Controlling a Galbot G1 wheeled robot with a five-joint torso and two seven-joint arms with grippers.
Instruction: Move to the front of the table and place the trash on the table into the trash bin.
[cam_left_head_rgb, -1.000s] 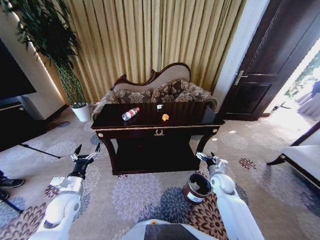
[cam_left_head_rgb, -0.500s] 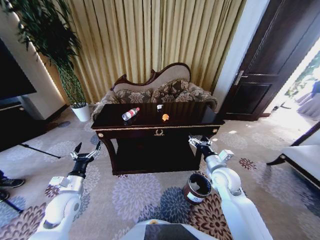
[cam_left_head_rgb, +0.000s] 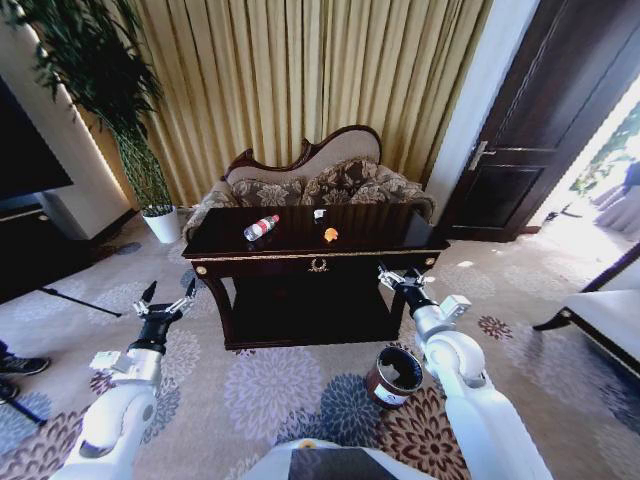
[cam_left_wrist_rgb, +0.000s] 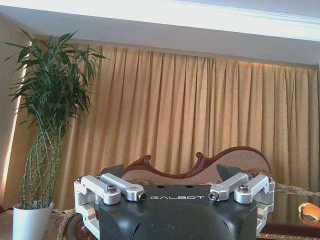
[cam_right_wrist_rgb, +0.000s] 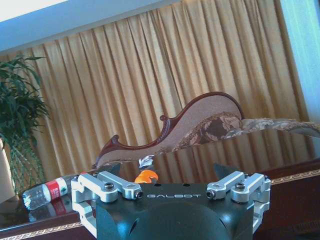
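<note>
The dark glossy table (cam_left_head_rgb: 380, 228) stands straight ahead, in front of a sofa. On its top lie the trash items: a clear bottle (cam_left_head_rgb: 261, 227) with a red label at the left, a white paper bit (cam_left_head_rgb: 319, 213) and an orange scrap (cam_left_head_rgb: 331, 235) near the middle. The trash bin (cam_left_head_rgb: 383, 392) sits on the carpet below the table's right front. My right gripper (cam_left_head_rgb: 400, 278) is open, raised by the table's right front corner. In the right wrist view the bottle (cam_right_wrist_rgb: 47, 192) and orange scrap (cam_right_wrist_rgb: 146, 176) lie beyond its open fingers. My left gripper (cam_left_head_rgb: 165, 300) is open, left of the table.
A patterned sofa (cam_left_head_rgb: 330, 180) and gold curtains stand behind the table. A potted plant (cam_left_head_rgb: 150, 190) is at the back left, a dark door (cam_left_head_rgb: 540, 130) at the right, and a pale bench (cam_left_head_rgb: 610, 315) at the far right. Flowered carpet surrounds the table.
My right gripper has risen from beside the trash bin to the table's right front corner. My left gripper has shifted slightly left. The trash and bin have not moved.
</note>
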